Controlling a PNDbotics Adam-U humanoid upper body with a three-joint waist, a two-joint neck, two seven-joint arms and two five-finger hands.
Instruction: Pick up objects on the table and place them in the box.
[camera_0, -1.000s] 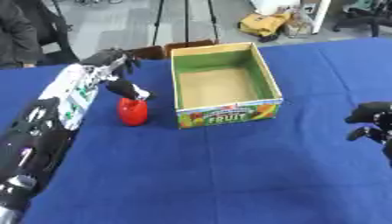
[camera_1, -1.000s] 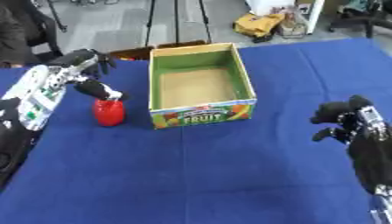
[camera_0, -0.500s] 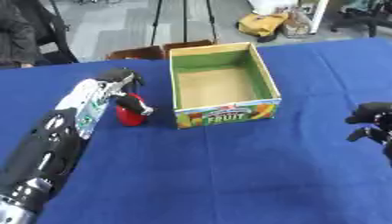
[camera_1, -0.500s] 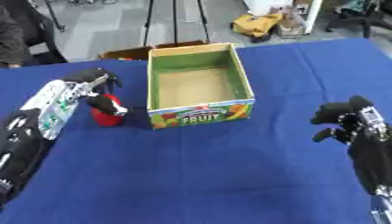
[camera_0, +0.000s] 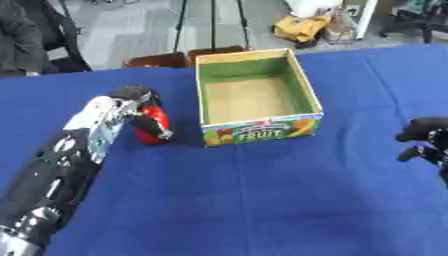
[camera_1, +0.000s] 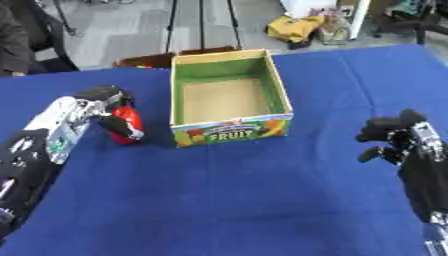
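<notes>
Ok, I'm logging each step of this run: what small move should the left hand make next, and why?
Probably lift the red object off the blue table. The left hand is curled round it, it seems to sit on the cloth still, and the open FRUIT box beside it has walls to clear. The right hand hangs idle.

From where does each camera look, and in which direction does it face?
Left eye view: in the robot's head, facing down at the blue table; left hand around the red object, right hand at the right edge.
Right eye view: beside it, facing the same way; more of the right arm shows.
Both share the box, the red object and both hands.
</notes>
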